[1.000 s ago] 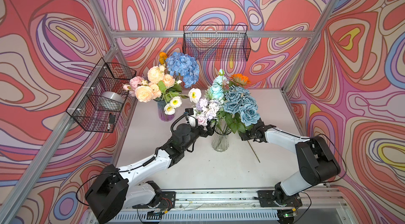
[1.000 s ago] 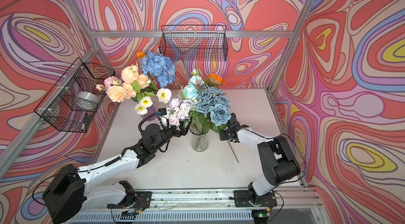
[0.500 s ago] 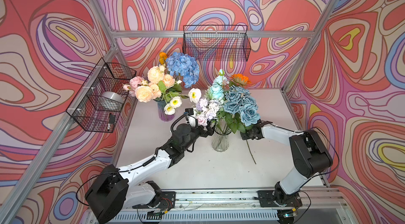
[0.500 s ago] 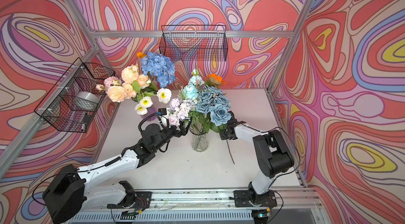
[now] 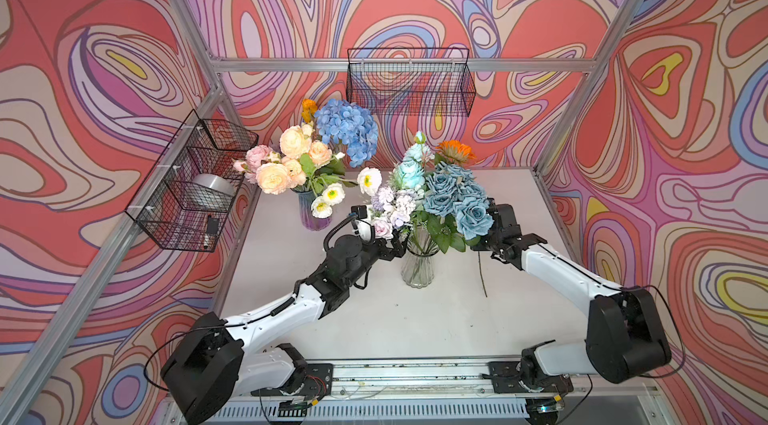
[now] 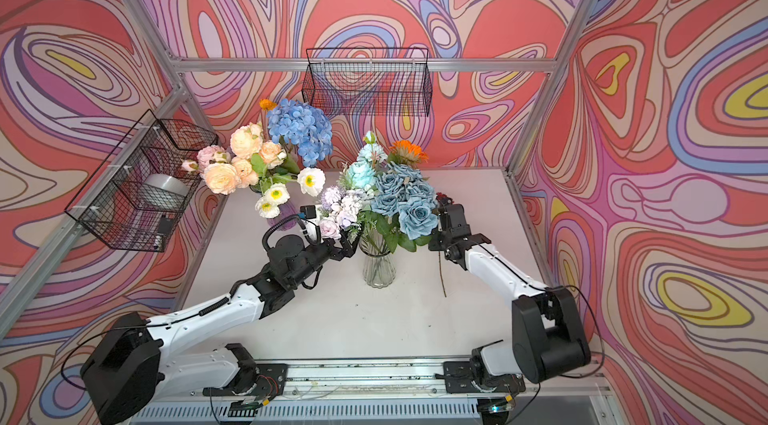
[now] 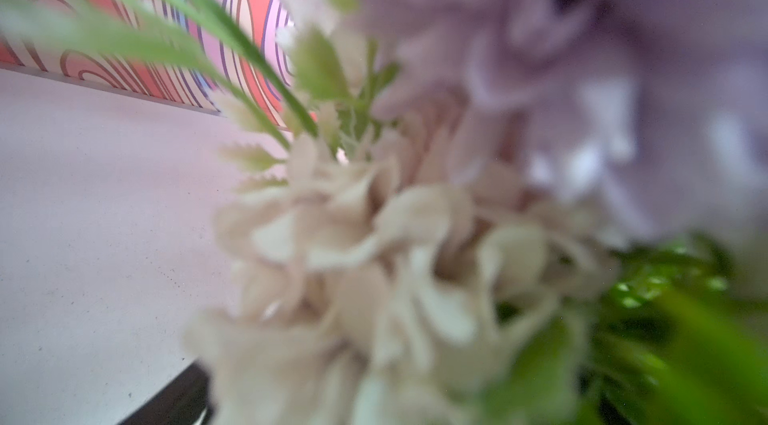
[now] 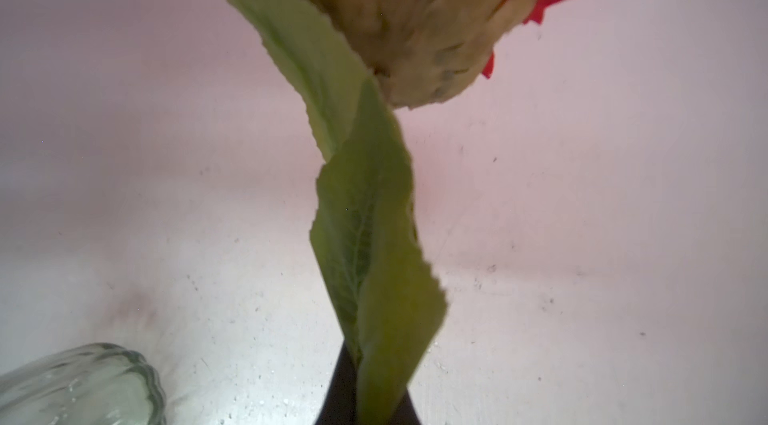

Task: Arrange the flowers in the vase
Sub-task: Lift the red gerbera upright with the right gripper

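A clear glass vase (image 5: 417, 267) (image 6: 378, 269) stands mid-table and holds teal roses (image 5: 455, 198), lilac-pink pastels (image 5: 392, 205) and an orange bloom (image 5: 455, 149). My left gripper (image 5: 395, 246) (image 6: 349, 246) is open beside the vase's neck, under the pastel blooms (image 7: 415, 261) that fill the left wrist view as a blur. The right gripper (image 8: 365, 402) is shut on the leafy stem (image 8: 370, 236) of the red sunflower (image 8: 415, 20), right of the vase (image 8: 79, 385). Its bare stem (image 5: 482, 273) (image 6: 441, 273) hangs down to the table. The teal roses partly hide these jaws in both top views.
A purple vase (image 5: 313, 213) at the back left holds blue hydrangea (image 5: 347, 128), peach roses (image 5: 274, 175) and white poppies (image 5: 332, 194). Black wire baskets hang on the back wall (image 5: 409, 82) and on the left wall (image 5: 191, 182). The grey table (image 5: 415, 327) ends at a rail in front.
My right gripper has closed on the red sunflower's stem, and that arm's elbow has swung in and back out. The left arm has stayed still.
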`<state>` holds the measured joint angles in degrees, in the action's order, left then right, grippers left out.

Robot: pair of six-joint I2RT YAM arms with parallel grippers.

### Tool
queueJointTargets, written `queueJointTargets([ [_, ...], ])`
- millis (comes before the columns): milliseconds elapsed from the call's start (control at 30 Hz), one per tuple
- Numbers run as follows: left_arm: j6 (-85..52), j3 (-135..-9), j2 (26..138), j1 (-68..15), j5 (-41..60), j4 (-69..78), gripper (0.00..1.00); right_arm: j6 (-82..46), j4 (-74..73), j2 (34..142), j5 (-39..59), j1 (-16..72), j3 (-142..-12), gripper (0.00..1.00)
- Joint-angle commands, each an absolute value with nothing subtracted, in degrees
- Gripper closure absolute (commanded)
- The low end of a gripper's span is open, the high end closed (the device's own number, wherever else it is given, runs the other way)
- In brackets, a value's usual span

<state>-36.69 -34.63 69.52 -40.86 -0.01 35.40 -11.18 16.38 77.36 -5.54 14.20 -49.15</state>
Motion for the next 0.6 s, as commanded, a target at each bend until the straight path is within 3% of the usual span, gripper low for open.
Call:
queueJointTargets([
  [0, -36.8, -35.1, 68.6, -40.6, -0.4, 36.8, 0.02, -12.7, 12.6, 70.6, -9.9, 14.0, -47.9, 1.00],
  [233, -36.9, -35.2, 68.8, -40.6, -0.5, 37.0, 0.02, -11.9, 8.2, 57.9, -9.0, 14.0, -49.2, 1.00],
  [567, -36.8, -35.7, 69.0, -40.6, -0.1, 36.9, 0.02, -9.3, 10.9, 50.7, -2.8, 14.0, -61.3, 1.00],
])
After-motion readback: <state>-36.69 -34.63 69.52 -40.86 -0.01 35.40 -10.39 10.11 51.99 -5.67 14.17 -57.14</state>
